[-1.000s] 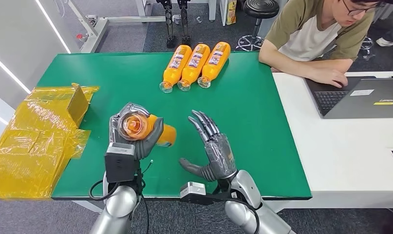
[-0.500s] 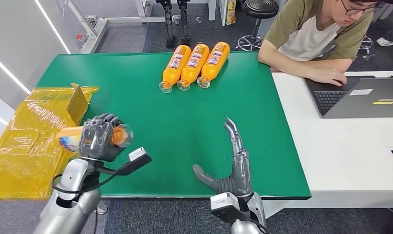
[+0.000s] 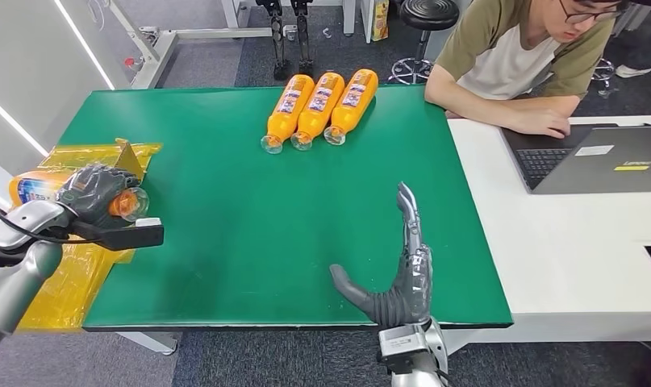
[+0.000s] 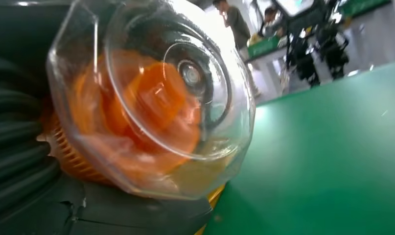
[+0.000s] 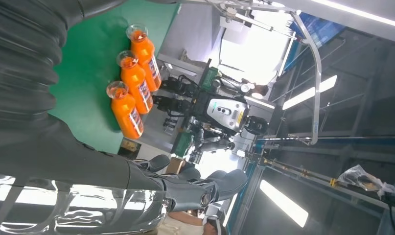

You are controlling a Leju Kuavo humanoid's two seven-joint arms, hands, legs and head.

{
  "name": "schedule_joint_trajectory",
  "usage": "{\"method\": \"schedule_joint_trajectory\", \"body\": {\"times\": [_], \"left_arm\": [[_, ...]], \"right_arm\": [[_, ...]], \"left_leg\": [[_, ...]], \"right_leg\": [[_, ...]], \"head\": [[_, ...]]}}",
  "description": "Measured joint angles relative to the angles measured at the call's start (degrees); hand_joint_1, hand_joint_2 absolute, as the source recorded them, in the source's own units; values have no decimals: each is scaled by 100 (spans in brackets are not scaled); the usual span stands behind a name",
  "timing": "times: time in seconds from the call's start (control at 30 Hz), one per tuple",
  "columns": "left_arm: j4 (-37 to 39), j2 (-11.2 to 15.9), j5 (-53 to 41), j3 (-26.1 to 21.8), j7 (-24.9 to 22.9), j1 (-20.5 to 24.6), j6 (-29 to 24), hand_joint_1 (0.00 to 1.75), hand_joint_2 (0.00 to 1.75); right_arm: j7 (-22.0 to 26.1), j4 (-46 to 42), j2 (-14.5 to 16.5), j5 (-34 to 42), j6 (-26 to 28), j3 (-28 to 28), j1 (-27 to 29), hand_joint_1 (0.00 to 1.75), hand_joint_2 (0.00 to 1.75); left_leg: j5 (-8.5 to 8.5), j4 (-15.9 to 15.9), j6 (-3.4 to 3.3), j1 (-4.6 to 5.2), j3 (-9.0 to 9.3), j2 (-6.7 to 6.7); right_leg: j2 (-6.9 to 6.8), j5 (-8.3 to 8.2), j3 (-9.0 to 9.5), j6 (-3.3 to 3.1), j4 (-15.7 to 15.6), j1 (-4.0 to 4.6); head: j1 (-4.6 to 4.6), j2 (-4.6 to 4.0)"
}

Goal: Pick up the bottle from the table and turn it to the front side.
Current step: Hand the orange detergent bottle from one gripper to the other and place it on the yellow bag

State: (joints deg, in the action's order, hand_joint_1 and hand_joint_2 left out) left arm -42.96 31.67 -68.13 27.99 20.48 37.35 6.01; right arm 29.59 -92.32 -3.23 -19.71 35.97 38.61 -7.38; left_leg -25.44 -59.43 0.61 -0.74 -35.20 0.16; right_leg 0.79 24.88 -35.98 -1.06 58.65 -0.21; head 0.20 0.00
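One bottle [image 3: 31, 189] is being gripped by the left hand [image 3: 96, 193] and, having been carried across the green table [image 3: 225, 161], is being held above its left end; the right hand [image 3: 398, 270] is being held wide, empty.

Three bottles [image 3: 321, 107] are laid side by side, touching, at the far edge of the bench [image 3: 249, 201], caps turned towards the robot. A wrapped bundle [image 3: 60, 242] is set against the bench's left edge. Above it, a bottle [image 3: 68, 188] is held lying sideways in the left hand [image 3: 96, 196], cap towards the bench. The right hand [image 3: 398, 270] is raised over the near edge, right of centre. To the right, a laptop [image 3: 600, 160] is placed on an adjoining table [image 3: 564, 242], and a person [image 3: 523, 60] is seated behind it.
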Motion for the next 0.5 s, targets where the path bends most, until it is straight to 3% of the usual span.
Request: {"method": "schedule_joint_trajectory", "body": {"times": [0.3,0.5], "left_arm": [[1063,49,210,336,77,79,-110,175,175],[1538,-228,20,536,26,80,-113,175,175]], "right_arm": [[-1,-197,-2,-104,55,-47,195,0,175],[-74,-252,0,-190,-21,-111,282,0,175]], "left_leg": [[-1,2,0,0,-5,4],[0,1,0,3,-5,0]], "right_leg": [[5,-1,-7,-2,-2,-1],[-1,-1,-6,-2,-5,-2]], "head": [[1,0],[1,0]]}}
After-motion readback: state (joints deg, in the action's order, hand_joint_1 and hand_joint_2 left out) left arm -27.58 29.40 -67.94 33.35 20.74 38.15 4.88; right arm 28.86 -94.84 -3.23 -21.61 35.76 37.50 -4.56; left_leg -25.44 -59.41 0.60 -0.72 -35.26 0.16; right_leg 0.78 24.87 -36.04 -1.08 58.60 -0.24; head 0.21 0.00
